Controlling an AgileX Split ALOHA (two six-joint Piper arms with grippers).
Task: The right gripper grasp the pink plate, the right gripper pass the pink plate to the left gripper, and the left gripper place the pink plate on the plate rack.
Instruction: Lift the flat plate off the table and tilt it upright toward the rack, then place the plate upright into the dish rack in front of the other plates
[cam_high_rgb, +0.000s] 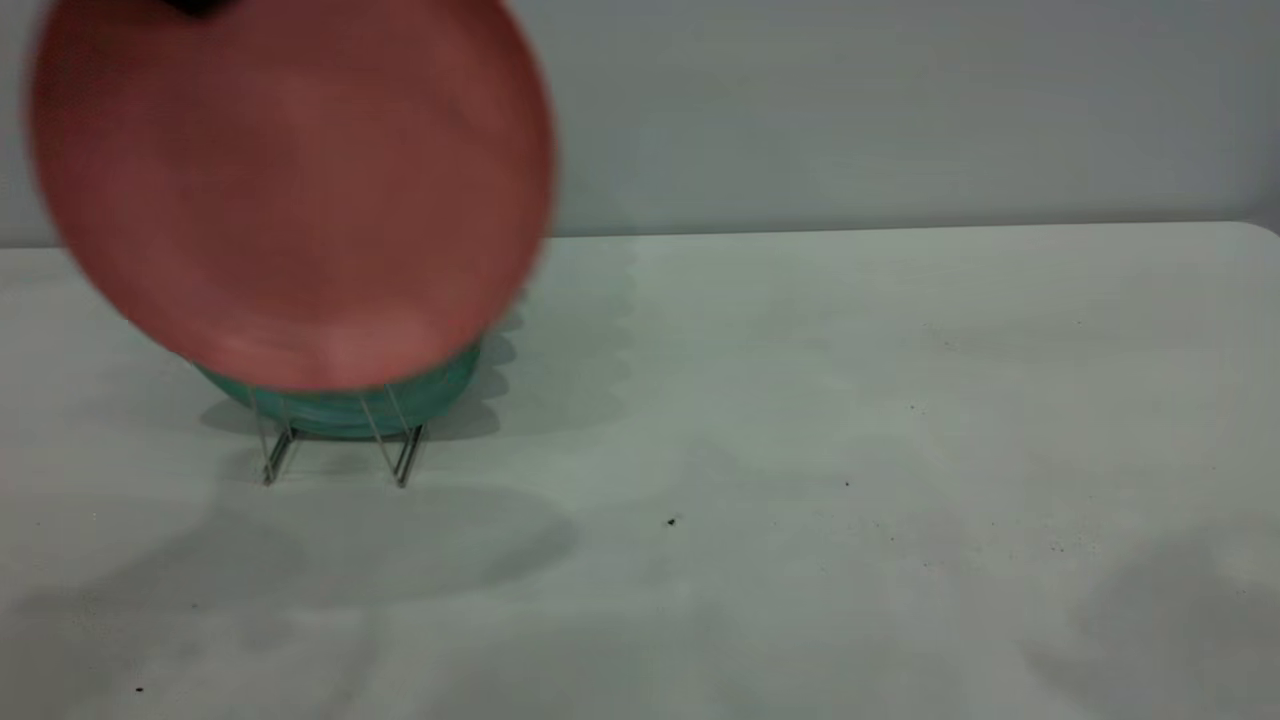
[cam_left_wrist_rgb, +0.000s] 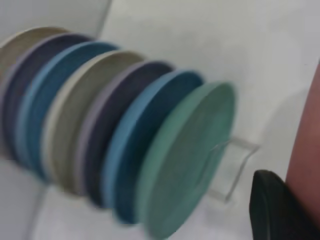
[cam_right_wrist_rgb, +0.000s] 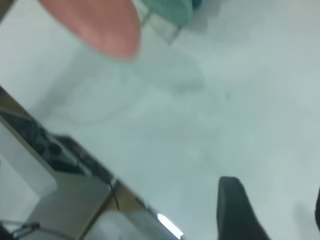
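Note:
The pink plate (cam_high_rgb: 290, 190) hangs upright in the air, just in front of and above the plate rack (cam_high_rgb: 340, 445). My left gripper (cam_high_rgb: 200, 5) grips its top rim; only a dark bit shows at the picture's top edge. In the left wrist view my left gripper (cam_left_wrist_rgb: 292, 200) is shut on the pink plate (cam_left_wrist_rgb: 307, 145), one black finger (cam_left_wrist_rgb: 272, 212) lying against it. An empty wire loop of the rack (cam_left_wrist_rgb: 235, 167) stands between the pink plate and the teal-green plate (cam_left_wrist_rgb: 187, 160). My right gripper (cam_right_wrist_rgb: 275, 202) is open and empty above the bare table. The pink plate (cam_right_wrist_rgb: 95, 20) shows far off there.
The rack holds a row of several upright plates (cam_left_wrist_rgb: 100, 120) in blue, purple and cream, with the teal-green plate (cam_high_rgb: 350, 405) at the front. The white table (cam_high_rgb: 850, 450) stretches to the right. Its edge and the floor (cam_right_wrist_rgb: 60, 190) show in the right wrist view.

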